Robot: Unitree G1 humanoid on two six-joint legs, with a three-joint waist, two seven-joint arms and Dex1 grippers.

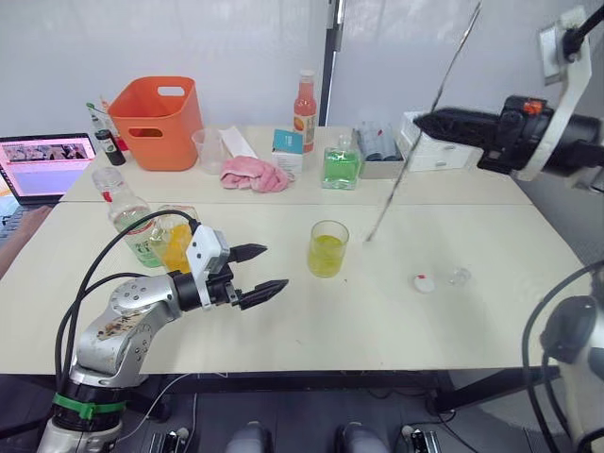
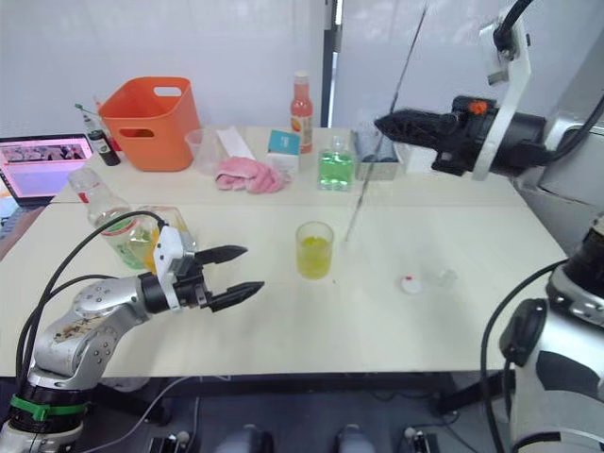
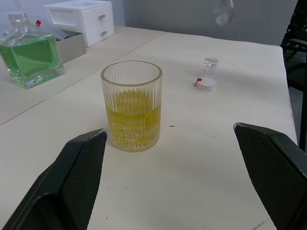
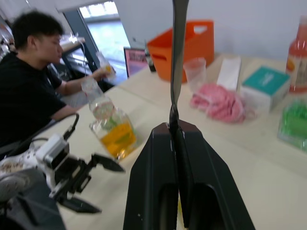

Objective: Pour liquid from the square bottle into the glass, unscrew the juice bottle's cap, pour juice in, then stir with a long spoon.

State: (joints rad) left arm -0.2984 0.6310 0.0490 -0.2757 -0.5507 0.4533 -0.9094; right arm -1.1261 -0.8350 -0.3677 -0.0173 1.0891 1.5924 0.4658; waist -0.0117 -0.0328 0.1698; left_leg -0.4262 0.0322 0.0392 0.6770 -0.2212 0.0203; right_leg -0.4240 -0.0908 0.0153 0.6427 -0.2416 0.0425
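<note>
The glass [image 1: 327, 248] stands upright mid-tabletop, partly filled with yellow liquid, directly ahead of the left pincer [image 1: 261, 273], whose fingers are spread and empty. The long spoon [image 1: 422, 123] is pinched mid-shaft in the right pincer [image 2: 385, 123], pressed together on it; the spoon hangs tilted, its bowl end low, beyond the glass and off to its side, apparently clear of the tabletop [image 1: 377, 321]. Pouring appears complete: the juice bottle's cap [image 1: 425, 282] lies on the tabletop beside a small clear stopper [image 1: 459, 276], and the square bottle [image 1: 176, 241] and the juice bottle [image 1: 127, 217] sit behind the left pincer. Stirring is judged to be over. The spoon should be lowered gently to the open tabletop right of the glass, then released; a wall strike could tip the glass. Room around the glass is open; the green bottle [image 1: 341, 163] stands well beyond.
</note>
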